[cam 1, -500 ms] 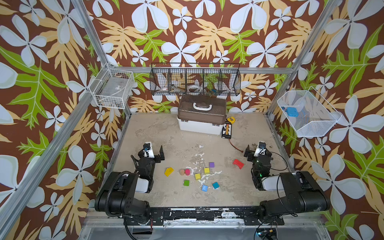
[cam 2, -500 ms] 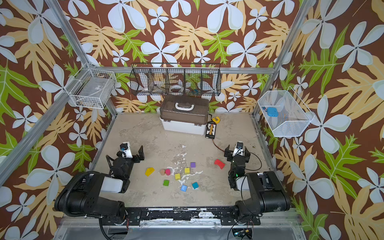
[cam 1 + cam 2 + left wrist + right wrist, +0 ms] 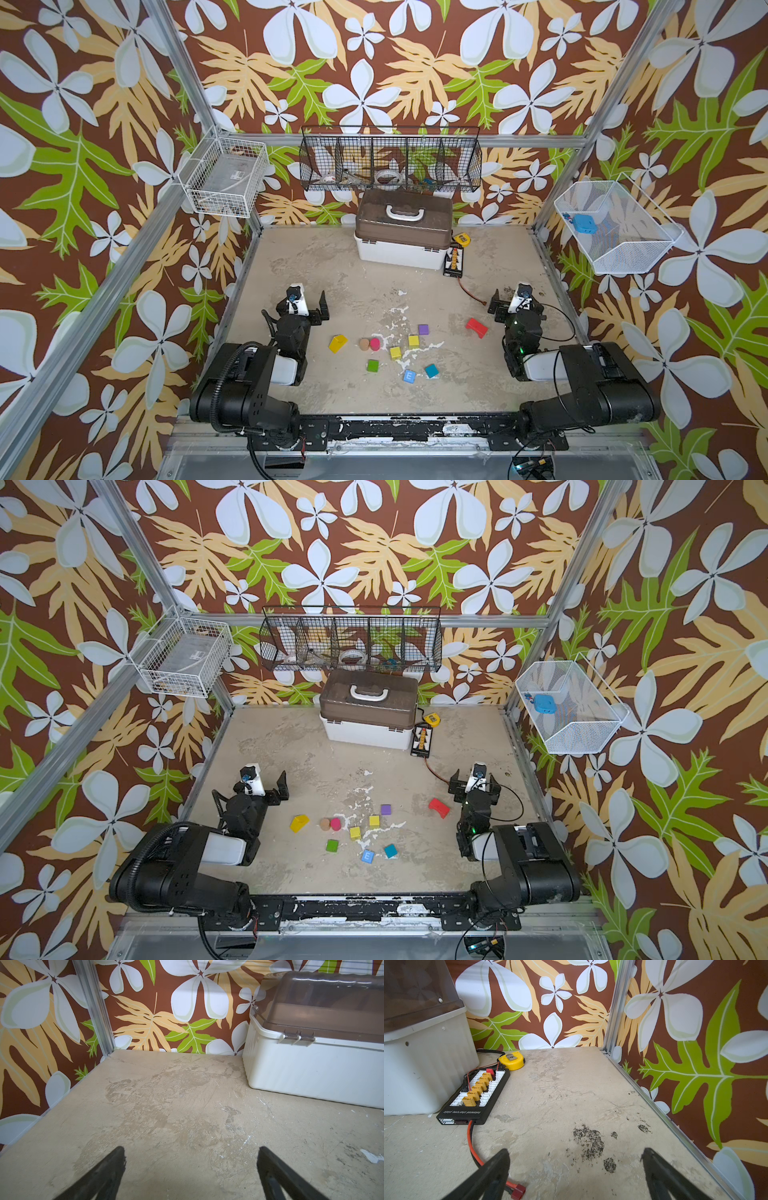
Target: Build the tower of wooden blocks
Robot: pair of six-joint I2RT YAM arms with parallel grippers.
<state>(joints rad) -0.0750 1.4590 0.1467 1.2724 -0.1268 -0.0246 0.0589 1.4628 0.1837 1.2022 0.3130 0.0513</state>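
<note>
Left hand (image 3: 191,1151): black fingers (image 3: 104,1174) spread to full width, empty, poised over bare beige mottled worktop (image 3: 187,1105), touching nothing. Right hand (image 3: 575,1152): likewise spread wide and empty, above a dark-speckled patch of the worktop; red-and-black cable (image 3: 470,1136) with a red plug passing beneath one finger, contact not discernible.

Between the two hands, toward the front of the worktop in both top views: small painted wooden blocks, loose, each resting directly on the surface, no block yet on another.

Closest to the left hand, yellow wooden roof wedge (image 3: 337,343). Next, tan wooden cylinder (image 3: 364,343) and pink wooden cylinder (image 3: 375,343), side by side, apparently touching. Near the middle, nearer yellow wooden cube (image 3: 395,353) and farther yellow wooden cube (image 3: 413,341), close but apart, with purple wooden cube (image 3: 423,329) just behind. Toward the front edge, green wooden cube (image 3: 372,365), blue wooden cube lettered "E" (image 3: 409,376) and teal wooden cube (image 3: 431,370). Closest to the right hand, apart from the cluster, red wooden arch (image 3: 476,327).

At the back wall, white plastic box with brown translucent lid (image 3: 401,232); beside it, black charging board with yellow connectors (image 3: 453,259) and yellow tape measure (image 3: 461,239).
</note>
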